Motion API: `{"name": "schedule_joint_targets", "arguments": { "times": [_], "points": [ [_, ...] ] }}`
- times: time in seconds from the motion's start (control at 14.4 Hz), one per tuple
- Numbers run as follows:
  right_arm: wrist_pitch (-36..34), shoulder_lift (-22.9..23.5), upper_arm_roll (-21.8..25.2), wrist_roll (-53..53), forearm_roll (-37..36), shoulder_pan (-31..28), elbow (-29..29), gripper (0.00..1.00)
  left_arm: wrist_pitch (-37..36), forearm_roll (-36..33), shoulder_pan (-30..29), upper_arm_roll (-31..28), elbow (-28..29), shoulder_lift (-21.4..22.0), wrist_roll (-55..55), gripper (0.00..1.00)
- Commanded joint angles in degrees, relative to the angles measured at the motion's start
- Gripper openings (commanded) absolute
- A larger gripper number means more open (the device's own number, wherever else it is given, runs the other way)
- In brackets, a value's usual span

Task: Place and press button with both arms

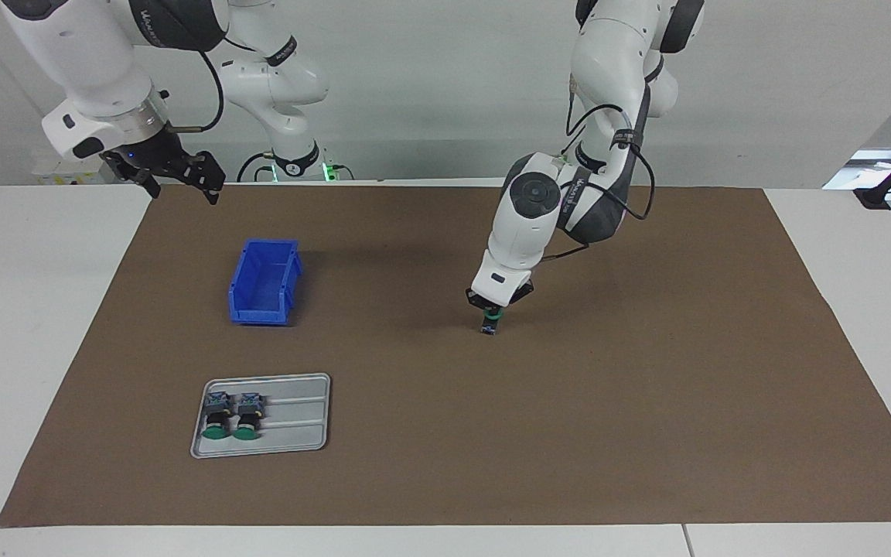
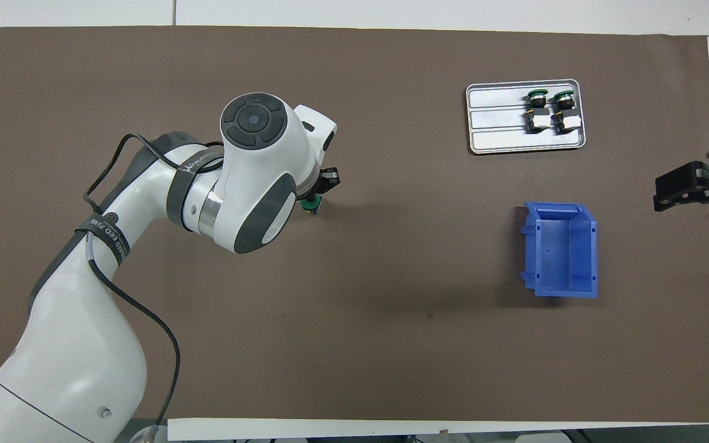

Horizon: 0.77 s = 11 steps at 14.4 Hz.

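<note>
One button (image 1: 490,321) stands upright on the brown mat (image 1: 646,387) near the table's middle, green cap up and blue-grey block down. My left gripper (image 1: 492,311) points straight down onto it, shut, with its fingertips on the green cap. In the overhead view the left wrist hides most of that gripper (image 2: 316,195), and only the edge of the button (image 2: 311,205) shows. My right gripper (image 1: 182,189) hangs open and holds nothing, raised over the mat's edge at the right arm's end; it also shows in the overhead view (image 2: 660,194).
A grey tray (image 1: 295,422) lies farther from the robots at the right arm's end, with two more green-capped buttons (image 1: 217,418) (image 1: 247,418) lying side by side in it. A blue bin (image 1: 264,282) stands open-topped on the mat, nearer to the robots than the tray.
</note>
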State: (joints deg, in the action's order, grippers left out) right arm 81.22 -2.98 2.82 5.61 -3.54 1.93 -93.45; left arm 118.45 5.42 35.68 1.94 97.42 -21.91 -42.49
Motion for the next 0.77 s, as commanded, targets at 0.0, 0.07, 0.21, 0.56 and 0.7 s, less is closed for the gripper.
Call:
{"name": "schedule_joint_targets", "arguments": {
  "times": [0.0,0.07,0.21,0.56,0.7],
  "points": [
    [0.3,-0.6,0.2,-1.0,0.5,-0.2,-0.9,0.98,2.1,-1.0,0.5,-0.4,3.6,0.6,-0.7,0.0],
    [0.3,-0.6,0.2,-1.0,0.4,-0.2,-0.9,0.98,2.7,-1.0,0.5,-0.4,4.4,0.6,-0.5,0.0],
    [0.3,-0.6,0.2,-1.0,0.5,-0.2,-0.9,0.98,4.3,-1.0,0.5,-0.4,5.8,0.9,-0.4,0.0],
    [0.3,-0.7,0.2,-1.0,0.5,-0.2,-0.9,0.98,1.4,-0.9,-0.4,-0.4,2.8,2.9,-0.2,0.06],
    [0.4,-0.7,0.2,-1.0,0.4,-0.2,-0.9,0.98,0.2,-0.9,-0.8,-0.7,0.9,4.5,-0.1,0.18]
  ]
}}
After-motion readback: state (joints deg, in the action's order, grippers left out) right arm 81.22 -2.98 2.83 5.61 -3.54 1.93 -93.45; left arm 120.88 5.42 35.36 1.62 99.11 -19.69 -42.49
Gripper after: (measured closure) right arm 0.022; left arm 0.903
